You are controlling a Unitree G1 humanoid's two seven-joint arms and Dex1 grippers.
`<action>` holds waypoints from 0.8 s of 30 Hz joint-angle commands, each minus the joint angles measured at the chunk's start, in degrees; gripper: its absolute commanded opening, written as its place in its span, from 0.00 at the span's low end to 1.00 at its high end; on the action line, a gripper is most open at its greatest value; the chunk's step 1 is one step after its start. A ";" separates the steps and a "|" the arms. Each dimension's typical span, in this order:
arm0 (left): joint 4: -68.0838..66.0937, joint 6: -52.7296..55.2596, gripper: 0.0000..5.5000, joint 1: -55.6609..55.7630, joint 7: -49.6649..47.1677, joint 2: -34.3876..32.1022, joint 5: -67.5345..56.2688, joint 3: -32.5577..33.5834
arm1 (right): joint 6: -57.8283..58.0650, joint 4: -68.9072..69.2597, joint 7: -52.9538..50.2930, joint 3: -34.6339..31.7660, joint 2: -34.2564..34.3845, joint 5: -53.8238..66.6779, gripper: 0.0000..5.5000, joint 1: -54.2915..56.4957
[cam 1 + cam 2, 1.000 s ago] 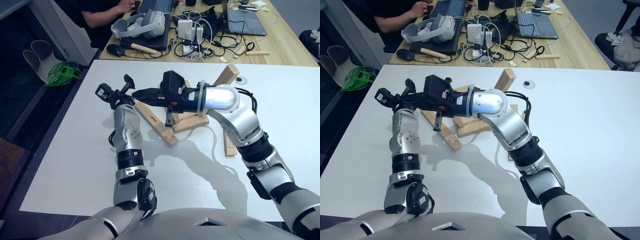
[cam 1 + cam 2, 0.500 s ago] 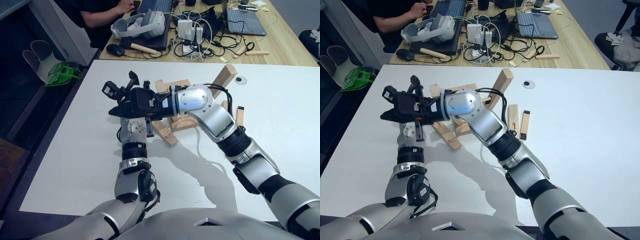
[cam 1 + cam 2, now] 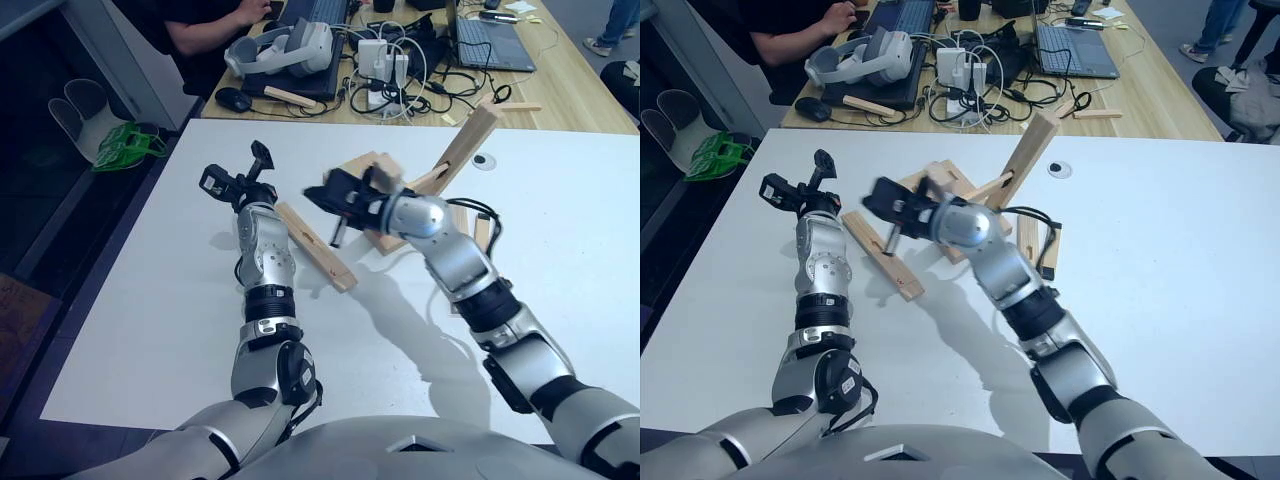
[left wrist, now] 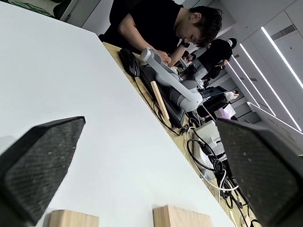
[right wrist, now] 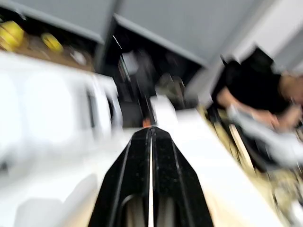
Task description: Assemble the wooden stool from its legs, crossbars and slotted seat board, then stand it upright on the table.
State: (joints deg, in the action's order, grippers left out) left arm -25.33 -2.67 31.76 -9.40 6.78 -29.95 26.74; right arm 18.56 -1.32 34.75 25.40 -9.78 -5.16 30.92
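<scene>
claws (image 3: 237, 168) (image 3: 322, 196) 2 | headset (image 3: 280, 45) 1 | mouse (image 3: 231, 99) 1 | short sticks (image 3: 1029, 232) (image 3: 1049, 250) 2 | plank (image 3: 315, 245) 1

The right gripper (image 5: 150, 137) has its black jaws pressed together, with only a thin pale seam between them. They taper to a tip above a white surface (image 5: 42, 198). Everything is blurred, and the dark shapes behind are too smeared to make out.

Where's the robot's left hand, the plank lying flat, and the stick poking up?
left hand (image 3: 237, 168): left eye view, the gap between its open fingers.
flat plank (image 3: 318, 250): left eye view, middle of its top face.
tilted stick (image 3: 468, 143): left eye view, halfway along its length.
</scene>
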 commanded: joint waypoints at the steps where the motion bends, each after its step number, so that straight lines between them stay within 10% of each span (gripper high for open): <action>1: 1.98 1.73 0.93 -1.16 -0.74 -0.41 -0.29 -0.32 | 4.84 5.00 -4.80 -4.11 -2.50 -2.52 0.01 -3.90; 17: 4.31 4.50 0.93 -2.13 -0.44 -0.52 -1.08 -0.50 | 3.91 3.00 -37.75 -26.72 -0.92 -8.30 0.01 -4.38; 24: 4.09 5.22 0.93 -1.89 -0.07 -0.94 -0.85 -0.86 | 4.44 -25.04 -38.30 -38.38 -6.97 0.60 0.01 15.02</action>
State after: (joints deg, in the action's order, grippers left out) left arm -21.39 1.73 29.68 -9.33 6.47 -30.97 26.30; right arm 20.41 -19.09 -6.09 -11.02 -17.00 -8.51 40.75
